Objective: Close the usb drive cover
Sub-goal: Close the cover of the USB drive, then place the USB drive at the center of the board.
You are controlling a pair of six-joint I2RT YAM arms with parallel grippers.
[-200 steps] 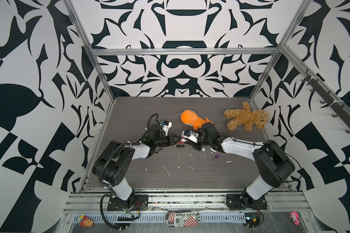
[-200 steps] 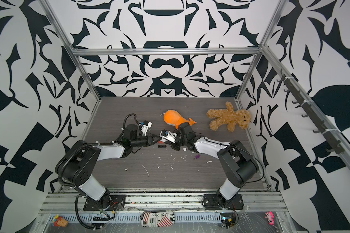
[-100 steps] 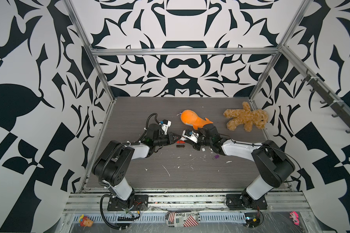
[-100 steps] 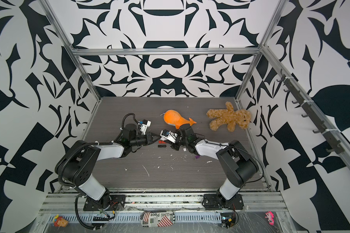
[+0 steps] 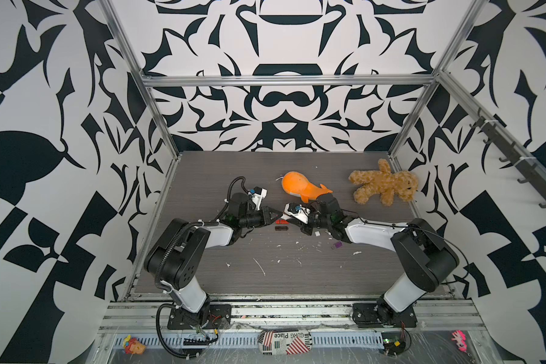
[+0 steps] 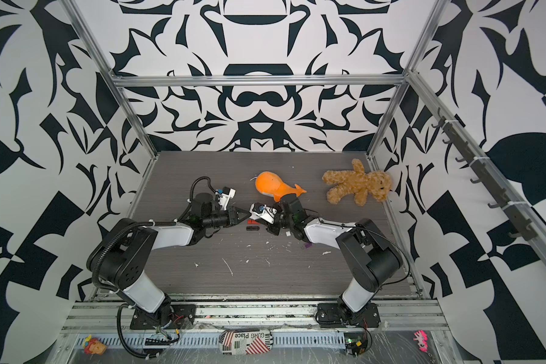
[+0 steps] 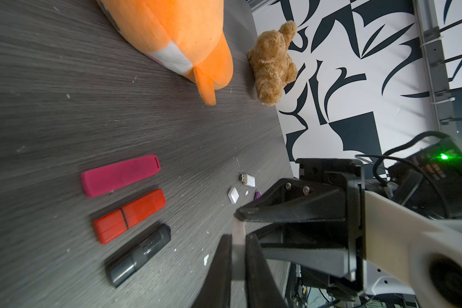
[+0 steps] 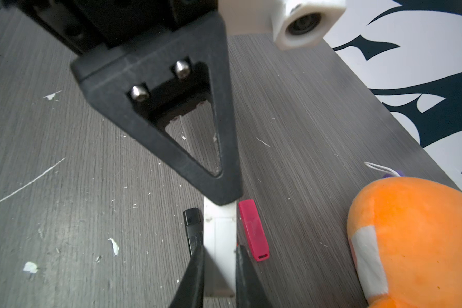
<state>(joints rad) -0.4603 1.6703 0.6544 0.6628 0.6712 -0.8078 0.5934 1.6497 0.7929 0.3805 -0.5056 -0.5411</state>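
Tabletop (image 5: 328, 277) – orange whale plush (image 5: 300, 189) lying toward back, near centre. Over tabletop middle, left fingers (image 7: 220, 272) and right fingers (image 8: 247, 280) meeting tip to tip, both pinching white usb drive (image 8: 220, 240) tightly, one at each end, drive hanging clear of tabletop. Beneath – pink drive (image 7: 120, 176), red drive (image 7: 130, 216), black drive (image 7: 139, 254) lying side by side.

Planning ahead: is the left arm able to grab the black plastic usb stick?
Probably not: the left gripper is shut on the white plastic usb drive shared with the right gripper, though the stick lies unobstructed.
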